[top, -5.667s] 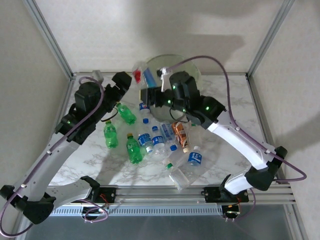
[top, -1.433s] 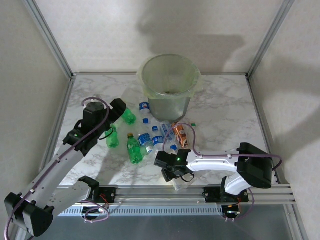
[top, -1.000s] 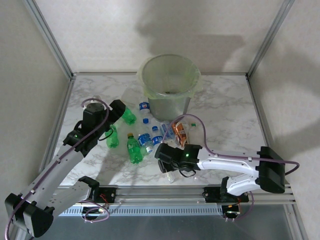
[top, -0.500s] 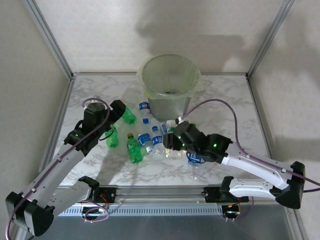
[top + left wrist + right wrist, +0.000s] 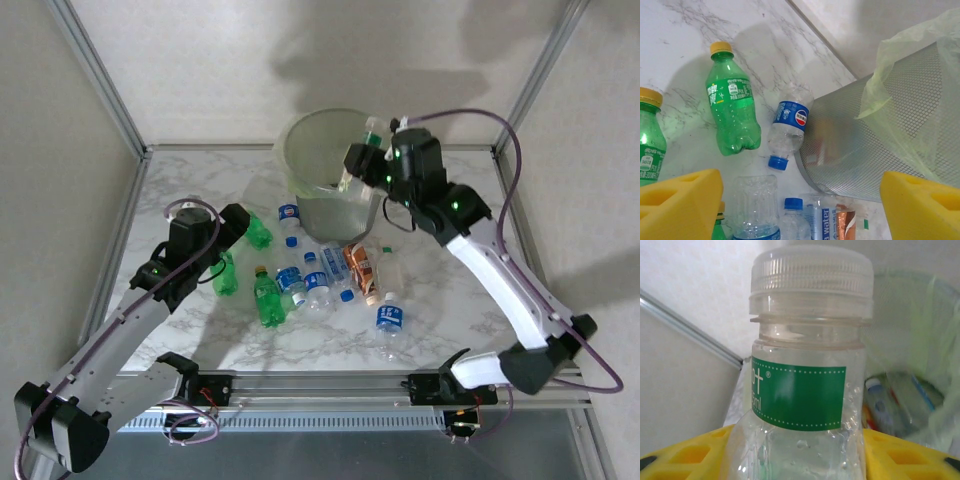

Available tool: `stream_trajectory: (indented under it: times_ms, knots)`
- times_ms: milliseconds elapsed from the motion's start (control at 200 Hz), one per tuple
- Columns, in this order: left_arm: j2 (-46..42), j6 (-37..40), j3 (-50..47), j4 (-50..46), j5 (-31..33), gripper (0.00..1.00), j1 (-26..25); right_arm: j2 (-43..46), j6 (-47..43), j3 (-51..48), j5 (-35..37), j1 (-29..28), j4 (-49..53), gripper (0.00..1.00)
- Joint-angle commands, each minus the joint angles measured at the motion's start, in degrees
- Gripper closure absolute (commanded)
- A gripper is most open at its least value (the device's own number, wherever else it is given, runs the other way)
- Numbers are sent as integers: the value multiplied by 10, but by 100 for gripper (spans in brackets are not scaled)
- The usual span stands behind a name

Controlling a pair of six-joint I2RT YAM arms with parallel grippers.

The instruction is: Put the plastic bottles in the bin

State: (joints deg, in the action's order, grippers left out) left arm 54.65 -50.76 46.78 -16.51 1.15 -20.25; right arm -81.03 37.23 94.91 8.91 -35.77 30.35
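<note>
My right gripper point(image 5: 362, 158) is shut on a clear bottle with a green label point(image 5: 805, 390) and holds it upright over the right rim of the bin point(image 5: 292, 168). The held bottle point(image 5: 368, 136) has a pale cap. Inside the bin point(image 5: 920, 345) lie blurred bottles. My left gripper point(image 5: 243, 222) hangs open low over the table beside a green bottle point(image 5: 258, 233). Between its yellow pads point(image 5: 680, 200) lie a green bottle with a yellow cap point(image 5: 732, 105) and a clear blue-labelled bottle point(image 5: 788, 125) against the bin's mesh wall point(image 5: 880, 130).
Several bottles lie in front of the bin: green ones point(image 5: 266, 298), clear blue-capped ones point(image 5: 318, 290), an orange-labelled one point(image 5: 360, 268) and one apart near the front point(image 5: 388, 320). Metal frame posts point(image 5: 100, 75) stand at the table's back corners.
The right arm picked a clear bottle off the front of the table and swung it up and back to the bin's rim. The left arm has moved lower.
</note>
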Motion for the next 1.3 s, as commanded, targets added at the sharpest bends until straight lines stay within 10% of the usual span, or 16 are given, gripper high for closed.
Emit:
stream_trajectory:
  times_ms: [0,641,1297]
  knots:
    - [0,10,-3,-5,14,18,12,-48,-26,54,-29,28,-14,45]
    - [15,13,-15,-47,30,10,41,-228,-51,196,-87,75,7,27]
    - [86,41,-75,-60,44,9,67,-53,-80,1,-52,21,-45,19]
